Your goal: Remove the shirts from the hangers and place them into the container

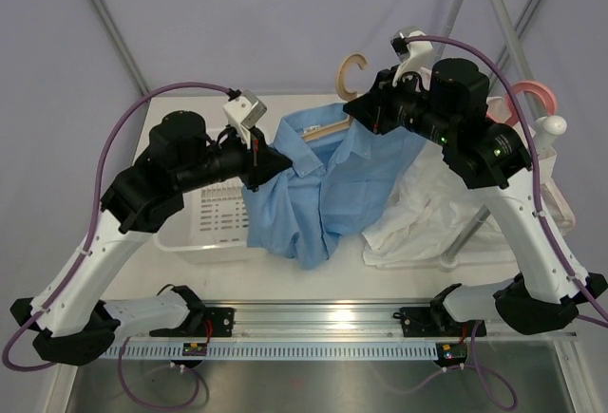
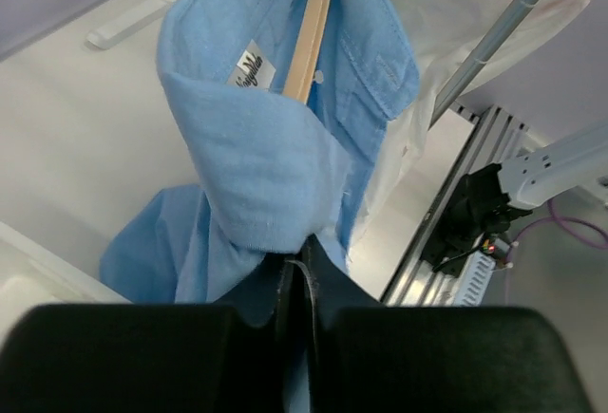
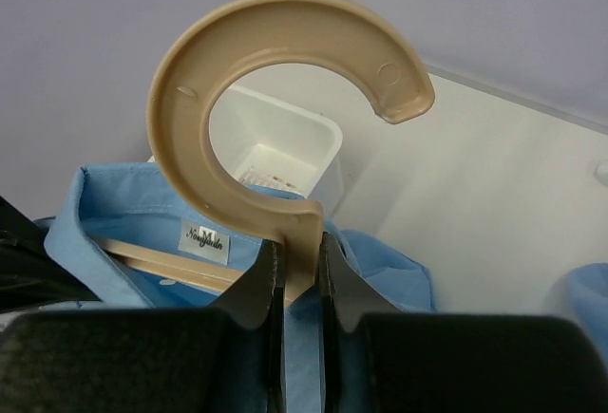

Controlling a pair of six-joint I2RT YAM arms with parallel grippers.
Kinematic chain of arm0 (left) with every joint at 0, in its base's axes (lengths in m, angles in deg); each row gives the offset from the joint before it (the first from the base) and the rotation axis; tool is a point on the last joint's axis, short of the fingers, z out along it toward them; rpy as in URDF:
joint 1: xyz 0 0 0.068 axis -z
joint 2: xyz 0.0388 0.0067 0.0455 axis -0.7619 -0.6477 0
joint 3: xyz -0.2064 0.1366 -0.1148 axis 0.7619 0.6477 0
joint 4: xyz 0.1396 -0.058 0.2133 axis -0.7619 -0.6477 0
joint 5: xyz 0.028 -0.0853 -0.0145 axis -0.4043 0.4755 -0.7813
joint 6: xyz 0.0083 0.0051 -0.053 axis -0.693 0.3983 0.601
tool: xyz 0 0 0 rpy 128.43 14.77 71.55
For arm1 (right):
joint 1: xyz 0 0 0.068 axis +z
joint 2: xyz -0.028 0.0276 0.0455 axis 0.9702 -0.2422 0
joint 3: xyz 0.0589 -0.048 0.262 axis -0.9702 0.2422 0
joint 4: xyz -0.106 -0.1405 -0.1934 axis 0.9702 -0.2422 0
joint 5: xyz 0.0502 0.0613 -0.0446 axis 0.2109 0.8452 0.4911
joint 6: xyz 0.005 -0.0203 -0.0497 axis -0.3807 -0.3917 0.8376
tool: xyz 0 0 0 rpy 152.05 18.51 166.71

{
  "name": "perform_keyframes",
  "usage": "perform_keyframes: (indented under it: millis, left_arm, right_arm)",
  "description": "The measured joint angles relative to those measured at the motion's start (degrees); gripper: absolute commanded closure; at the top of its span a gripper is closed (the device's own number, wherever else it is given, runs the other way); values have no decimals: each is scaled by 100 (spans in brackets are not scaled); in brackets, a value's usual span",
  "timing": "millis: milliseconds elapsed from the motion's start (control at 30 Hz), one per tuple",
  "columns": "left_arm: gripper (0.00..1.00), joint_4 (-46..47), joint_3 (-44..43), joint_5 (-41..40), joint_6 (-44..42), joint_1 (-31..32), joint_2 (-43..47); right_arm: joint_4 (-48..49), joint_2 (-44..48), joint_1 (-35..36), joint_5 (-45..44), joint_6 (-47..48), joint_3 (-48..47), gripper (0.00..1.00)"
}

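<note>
The light blue shirt (image 1: 318,195) hangs on the tan hanger (image 1: 350,73), its lower part beside the white container (image 1: 211,233). My right gripper (image 3: 302,252) is shut on the neck of the tan hanger (image 3: 275,100), just under its hook. My left gripper (image 2: 302,266) is shut on a fold of the light blue shirt (image 2: 266,157) by the collar; the hanger bar (image 2: 309,38) shows inside the collar. The white shirt (image 1: 427,214) lies crumpled on the table to the right. The pink hanger (image 1: 530,100) shows behind my right arm.
A white pole with a round knob (image 1: 551,126) stands at the right. Grey frame poles (image 1: 109,28) slant up at the back corners. An aluminium rail (image 1: 313,316) runs along the near table edge. The container (image 3: 285,147) shows behind the hook.
</note>
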Motion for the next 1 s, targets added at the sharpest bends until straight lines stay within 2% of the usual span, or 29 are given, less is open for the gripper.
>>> perform_keyframes:
  millis: [200,267,300,333,400,533,733,1000]
  left_arm:
    - [100,-37,2,326,-15,-17,118]
    - [100,-44,9,531,48,-17,203]
    - [100,-52,9,621,83,-15,251]
    - [100,-55,9,743,129,-15,308]
    - [100,-61,9,916,186,-15,420]
    - [100,-111,9,1113,278,-15,612]
    - [100,-321,9,1132,367,-15,828]
    - [100,-262,59,1123,498,-17,887]
  right_arm:
    - [-50,0,0,282,87,-37,100]
    - [-68,2,0,402,107,-63,95]
    - [-81,2,0,492,120,-74,76]
    - [-96,13,0,586,131,-81,67]
    - [-133,52,2,876,107,-81,52]
    - [-173,304,79,1362,101,13,31]
    - [-282,953,140,1547,120,149,26]
    - [-420,804,146,1499,151,-258,25]
